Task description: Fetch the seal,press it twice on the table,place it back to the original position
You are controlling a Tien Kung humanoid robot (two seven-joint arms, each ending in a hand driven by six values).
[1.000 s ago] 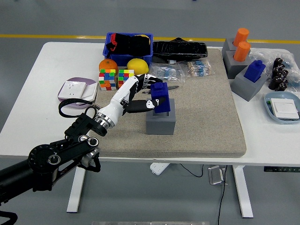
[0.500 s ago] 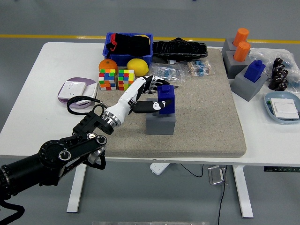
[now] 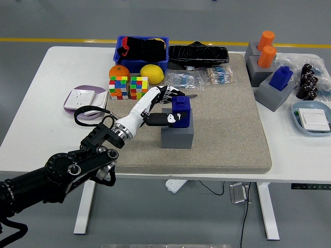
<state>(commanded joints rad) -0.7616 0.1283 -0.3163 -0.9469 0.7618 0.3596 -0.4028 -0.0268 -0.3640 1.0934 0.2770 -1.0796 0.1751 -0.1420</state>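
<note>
A blue seal (image 3: 182, 110) stands in a grey block holder (image 3: 177, 134) on the beige mat (image 3: 232, 139), left of its middle. My left hand (image 3: 169, 106) reaches in from the lower left and its fingers are wrapped around the seal, thumb at the front and the other fingers behind it. The seal's lower part is down inside the holder. My right arm is out of view.
Two colour cubes (image 3: 128, 87), an orange (image 3: 118, 71), a yellow fruit (image 3: 151, 73) and a blue bin (image 3: 141, 50) lie behind my hand. A socket on a purple plate (image 3: 86, 98) is at left. More grey holders with orange (image 3: 267, 56) and blue seals (image 3: 281, 77) stand at right.
My left hand moved the seal slightly right, then lowered it into the grey holder. The hand still grips it.
</note>
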